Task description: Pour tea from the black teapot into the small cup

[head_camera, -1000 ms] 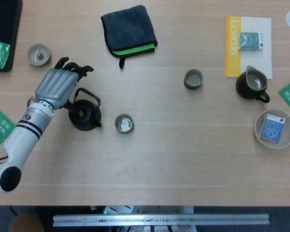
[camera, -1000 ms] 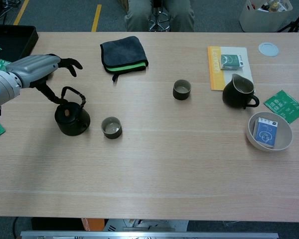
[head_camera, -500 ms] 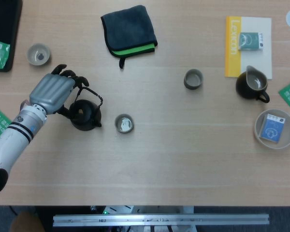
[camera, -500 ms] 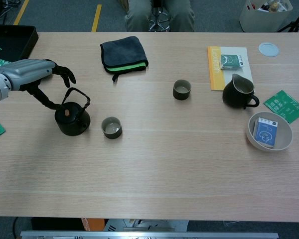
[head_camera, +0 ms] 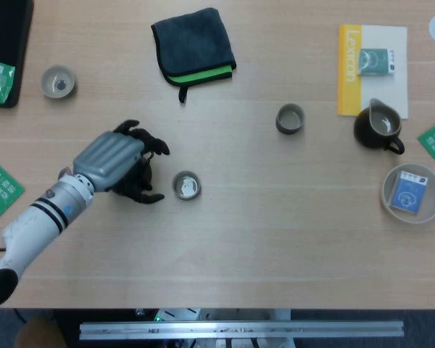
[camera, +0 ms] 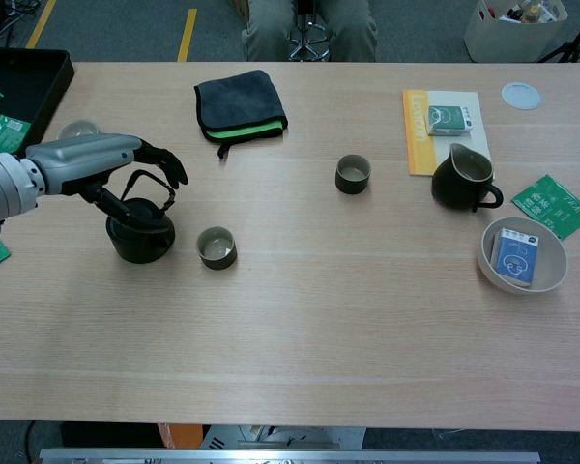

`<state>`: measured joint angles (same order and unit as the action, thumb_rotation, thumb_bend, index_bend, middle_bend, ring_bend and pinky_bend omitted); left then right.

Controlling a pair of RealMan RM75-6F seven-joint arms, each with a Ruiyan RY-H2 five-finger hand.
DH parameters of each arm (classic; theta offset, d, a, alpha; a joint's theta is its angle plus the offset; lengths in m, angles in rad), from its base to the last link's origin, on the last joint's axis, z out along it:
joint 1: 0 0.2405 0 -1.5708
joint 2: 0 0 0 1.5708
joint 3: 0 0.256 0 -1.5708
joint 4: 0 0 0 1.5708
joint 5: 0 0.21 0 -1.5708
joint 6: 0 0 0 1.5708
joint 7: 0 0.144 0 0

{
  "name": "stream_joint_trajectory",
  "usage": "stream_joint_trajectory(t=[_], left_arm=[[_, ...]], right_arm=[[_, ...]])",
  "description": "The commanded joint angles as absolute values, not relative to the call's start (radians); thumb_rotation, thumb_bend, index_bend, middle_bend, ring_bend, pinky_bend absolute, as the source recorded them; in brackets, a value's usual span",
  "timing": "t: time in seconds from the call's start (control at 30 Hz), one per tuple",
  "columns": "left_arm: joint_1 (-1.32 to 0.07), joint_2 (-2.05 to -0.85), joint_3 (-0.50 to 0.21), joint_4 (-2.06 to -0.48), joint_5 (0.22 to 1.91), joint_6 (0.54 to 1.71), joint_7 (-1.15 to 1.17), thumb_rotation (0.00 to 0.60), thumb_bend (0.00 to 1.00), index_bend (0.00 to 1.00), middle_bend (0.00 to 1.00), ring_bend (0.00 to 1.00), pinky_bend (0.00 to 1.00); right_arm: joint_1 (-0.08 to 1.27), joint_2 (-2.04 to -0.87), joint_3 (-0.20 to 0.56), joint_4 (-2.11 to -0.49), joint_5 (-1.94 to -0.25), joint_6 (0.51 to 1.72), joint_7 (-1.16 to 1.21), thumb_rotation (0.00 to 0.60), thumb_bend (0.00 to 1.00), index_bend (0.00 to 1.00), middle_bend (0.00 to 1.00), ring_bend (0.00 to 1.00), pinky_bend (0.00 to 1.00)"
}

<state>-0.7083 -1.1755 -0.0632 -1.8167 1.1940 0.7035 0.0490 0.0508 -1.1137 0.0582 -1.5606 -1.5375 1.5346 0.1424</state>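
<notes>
The black teapot (camera: 140,237) stands on the table; in the head view only its dark edge (head_camera: 139,188) shows from under my left hand (head_camera: 112,161). That hand (camera: 97,159) hovers over the pot. Its fingers arch over the wire handle (camera: 153,190) and its thumb reaches across the pot's front. A wide gap stays between thumb and fingertips, so the hand holds nothing. The small cup (head_camera: 186,185) sits just right of the teapot (camera: 217,247), apart from it. My right hand is in neither view.
A second cup (head_camera: 290,118) and a dark pitcher (head_camera: 377,129) stand to the right. A yellow book (head_camera: 372,65) and a bowl holding a blue packet (head_camera: 413,193) are there too. A folded dark cloth (head_camera: 193,43) lies at the back, another cup (head_camera: 58,81) far left.
My left hand has swung right from beside the teapot to above it, with its fingers now arched over the handle. The teapot and the cup have not moved.
</notes>
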Motion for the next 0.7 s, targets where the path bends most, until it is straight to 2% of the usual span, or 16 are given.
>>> stream_joint_trajectory(t=[0.03,0.3,0.7], left_arm=[[-0.714,-1.168,-0.053,-1.847,1.205,0.682,0.023,0.382,0.16,0.24,0.28,0.15,0.04],[-0.722,-1.211,-0.033,-1.827,1.219,0.672,0.019,0.386,0.16,0.24,0.28,0.15,0.04],[-0.716,-1.269,-0.007,-1.747,1.219,0.722,0.082,0.388,0.16,0.24,0.28,0.15,0.04]], right_arm=[[0.05,-1.113,0.059,-1.56,-1.537,1.535,0.144,0.6,0.05,0.24,0.19,0.0,0.0],[0.045,-1.112,0.058,-1.556,-1.533,1.537,0.149,0.6,0.05,0.24,0.19,0.0,0.0],[0.045,-1.111,0.061,-1.554,-1.533,1.534,0.151,0.6,0.05,0.24,0.19,0.0,0.0]])
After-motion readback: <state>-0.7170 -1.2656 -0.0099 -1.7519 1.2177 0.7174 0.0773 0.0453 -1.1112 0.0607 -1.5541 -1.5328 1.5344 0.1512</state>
